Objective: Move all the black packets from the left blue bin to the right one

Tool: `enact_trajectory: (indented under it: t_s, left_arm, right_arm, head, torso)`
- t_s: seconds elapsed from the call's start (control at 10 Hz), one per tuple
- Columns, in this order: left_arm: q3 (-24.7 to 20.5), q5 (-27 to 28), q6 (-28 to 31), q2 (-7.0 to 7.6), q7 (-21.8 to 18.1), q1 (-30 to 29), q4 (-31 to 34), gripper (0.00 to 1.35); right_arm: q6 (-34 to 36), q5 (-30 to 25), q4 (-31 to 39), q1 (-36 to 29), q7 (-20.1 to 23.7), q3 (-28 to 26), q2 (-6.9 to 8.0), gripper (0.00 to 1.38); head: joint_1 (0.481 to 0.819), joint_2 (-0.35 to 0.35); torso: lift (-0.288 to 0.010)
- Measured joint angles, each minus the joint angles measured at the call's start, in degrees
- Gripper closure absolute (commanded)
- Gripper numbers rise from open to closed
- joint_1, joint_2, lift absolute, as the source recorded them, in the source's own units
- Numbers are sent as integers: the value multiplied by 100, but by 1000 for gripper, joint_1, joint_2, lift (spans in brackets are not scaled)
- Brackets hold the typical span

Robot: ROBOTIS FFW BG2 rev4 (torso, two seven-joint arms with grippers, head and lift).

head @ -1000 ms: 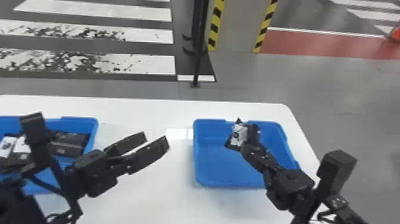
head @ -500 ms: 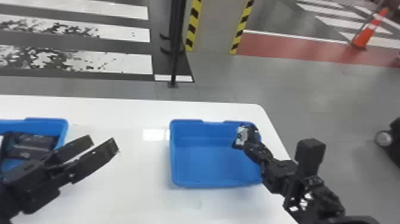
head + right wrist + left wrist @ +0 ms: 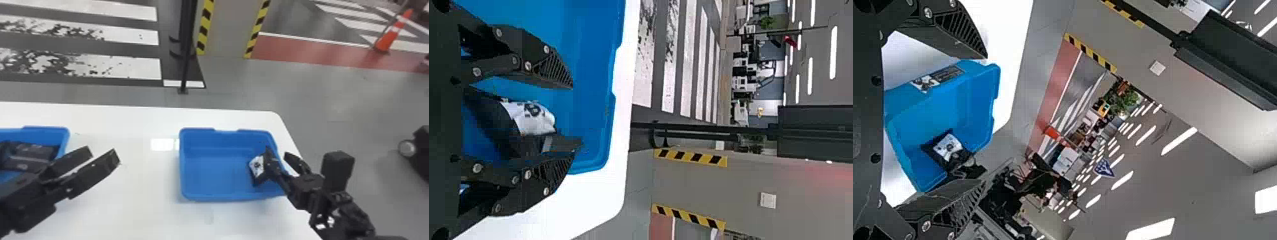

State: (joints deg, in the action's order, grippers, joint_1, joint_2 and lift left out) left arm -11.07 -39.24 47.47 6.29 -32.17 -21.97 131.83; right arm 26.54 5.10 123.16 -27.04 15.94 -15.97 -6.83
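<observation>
At the head view's left edge, the left blue bin holds several black packets. My left gripper is open and empty beside it, above the table; the left wrist view also shows this gripper with its fingers apart. My right gripper is open at the right side of the right blue bin. A black packet with a white label lies tilted there, close against one finger. In the right wrist view, the packet is between the spread fingers of this gripper.
Both bins stand on a white table, whose right edge runs just beyond the right bin. A dark post rises from the floor behind the table. An orange cone stands far off at the right.
The right gripper has opened around the packet it was holding, which now sits lower in the right bin. The head view has turned to the right, so the bins appear farther left.
</observation>
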Motion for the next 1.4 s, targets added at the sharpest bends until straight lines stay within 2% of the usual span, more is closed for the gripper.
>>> enact_trajectory:
  t_s: [0.2,0.6,0.7,1.0,1.2,1.4]
  left_arm:
    - [-34,78,-22,-5,0,-5,3,144]
    - [-414,538,-4,-53,4,-10,5,144]
    - [-592,754,20,-76,9,-10,4,144]
    - [-1285,1600,218,-82,30,95,-5,142]
    - [-1605,2134,418,-5,70,372,-186,140]
    - [-1622,2553,561,124,79,862,-694,140]
  right_arm:
    - [-622,65,496,-500,-31,-37,84,190]
    - [-2032,313,1342,-1601,-134,29,385,190]
    - [-2249,525,1416,-1829,-136,141,410,191]
    - [-2387,876,1741,-2348,-134,468,415,191]
    - [-2387,971,1810,-2502,-134,525,400,193]
    - [-2387,1012,1820,-2520,-135,600,370,193]
  head:
    - [695,-280]
    - [695,-192]
    - [695,-168]
    - [695,20]
    - [695,100]
    - [695,159]
  torso:
    - [-144]
    - [-144]
    - [-144]
    - [-144]
    - [-144]
    - [-144]
